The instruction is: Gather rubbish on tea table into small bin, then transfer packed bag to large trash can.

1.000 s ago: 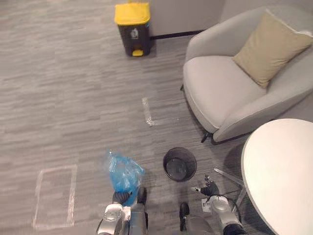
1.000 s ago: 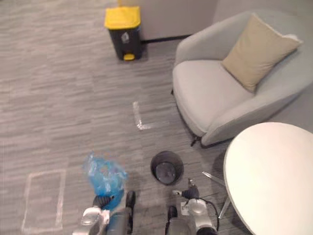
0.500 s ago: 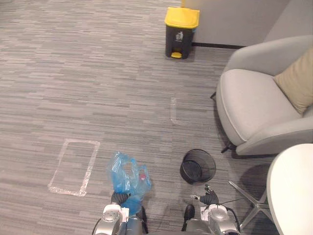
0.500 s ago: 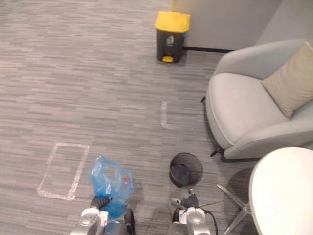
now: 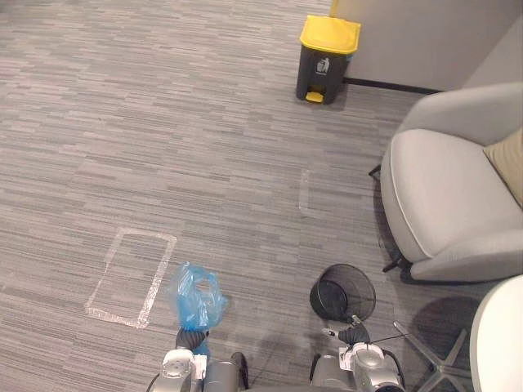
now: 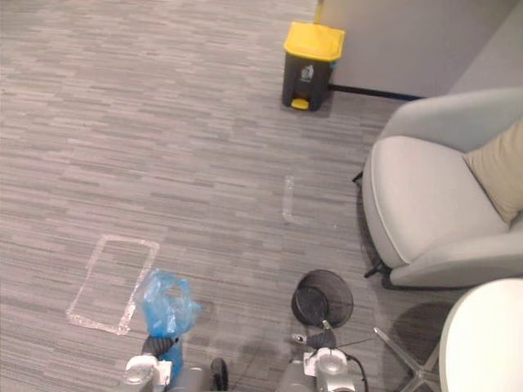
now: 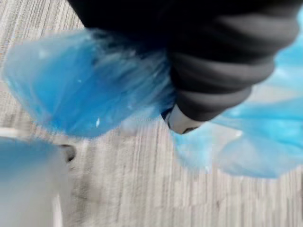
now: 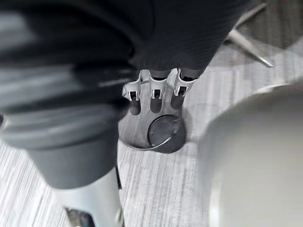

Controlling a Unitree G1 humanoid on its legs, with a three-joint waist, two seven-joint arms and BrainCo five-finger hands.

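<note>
A blue plastic bag point(image 5: 194, 296) bulges with rubbish and hangs just above the carpet. My left hand point(image 5: 189, 339) is shut on its gathered top, and the blue film point(image 7: 85, 90) wraps round the hand's dark cover. The large trash can point(image 5: 328, 59), dark with a yellow lid, stands far ahead against the wall. The small black mesh bin point(image 5: 343, 292) sits on the floor just in front of my right hand point(image 5: 353, 335). That hand's fingers point(image 8: 154, 92) hang straight and hold nothing, with the mesh bin point(image 8: 151, 135) below them.
A grey armchair point(image 5: 449, 196) stands at the right, with the white tea table's edge point(image 5: 500, 343) at the lower right. A taped rectangle point(image 5: 131, 278) and a short tape strip point(image 5: 304, 192) mark the carpet. Open carpet lies between me and the trash can.
The whole picture has shifted, so the camera has moved: armchair and table slid right and so did the trash can. The bag stays in my left hand.
</note>
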